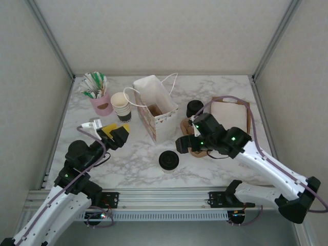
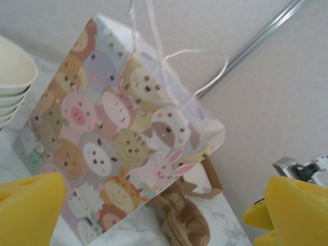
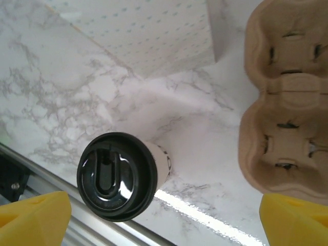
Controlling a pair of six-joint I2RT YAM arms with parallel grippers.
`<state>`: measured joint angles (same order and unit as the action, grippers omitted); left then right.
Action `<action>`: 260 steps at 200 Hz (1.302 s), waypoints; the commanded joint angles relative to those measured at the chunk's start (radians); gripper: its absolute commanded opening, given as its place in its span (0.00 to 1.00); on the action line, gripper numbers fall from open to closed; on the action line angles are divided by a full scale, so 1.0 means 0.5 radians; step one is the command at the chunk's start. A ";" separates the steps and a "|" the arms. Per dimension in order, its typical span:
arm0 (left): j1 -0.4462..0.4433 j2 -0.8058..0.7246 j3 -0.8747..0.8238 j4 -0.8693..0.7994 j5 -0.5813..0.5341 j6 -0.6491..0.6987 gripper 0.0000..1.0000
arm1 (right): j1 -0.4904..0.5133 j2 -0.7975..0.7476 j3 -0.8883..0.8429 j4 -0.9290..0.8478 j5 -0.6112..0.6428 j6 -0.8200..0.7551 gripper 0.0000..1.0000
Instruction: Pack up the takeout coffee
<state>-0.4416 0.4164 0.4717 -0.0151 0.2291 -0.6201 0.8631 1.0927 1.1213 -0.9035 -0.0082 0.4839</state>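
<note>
Just beside the right gripper point(image 3: 164, 219) stands the takeout coffee point(image 3: 117, 176).

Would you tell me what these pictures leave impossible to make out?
- Inside of the gift bag: top view, its own walls hide part of the bottom.
- Cup carrier: top view, mostly under the right arm.
- Side print on the takeout coffee: right wrist view, lid hides most, the rest too small.
- Paper cups: left wrist view, cut off by the left edge.

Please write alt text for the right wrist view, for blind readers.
A black-lidded takeout coffee stands on the marble table, ahead of the open right gripper. A cardboard cup carrier lies at right, a dotted paper bag at top.
</note>
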 commanded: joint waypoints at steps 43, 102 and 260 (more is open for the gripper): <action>-0.034 0.220 -0.122 -0.106 0.185 -0.090 1.00 | 0.211 0.443 0.406 -0.403 -0.043 -0.042 0.92; -0.046 0.235 -0.193 -0.224 0.127 -0.104 1.00 | 0.394 0.872 0.734 -0.673 0.033 -0.059 0.89; -0.050 0.241 -0.206 -0.239 0.071 -0.099 1.00 | 0.554 1.244 0.893 -0.766 0.132 -0.025 0.90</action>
<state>-0.4568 0.5388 0.3771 -0.1341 0.2836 -0.6590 1.1286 1.7012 1.5478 -1.2686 0.0341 0.4606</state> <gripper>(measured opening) 0.995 0.900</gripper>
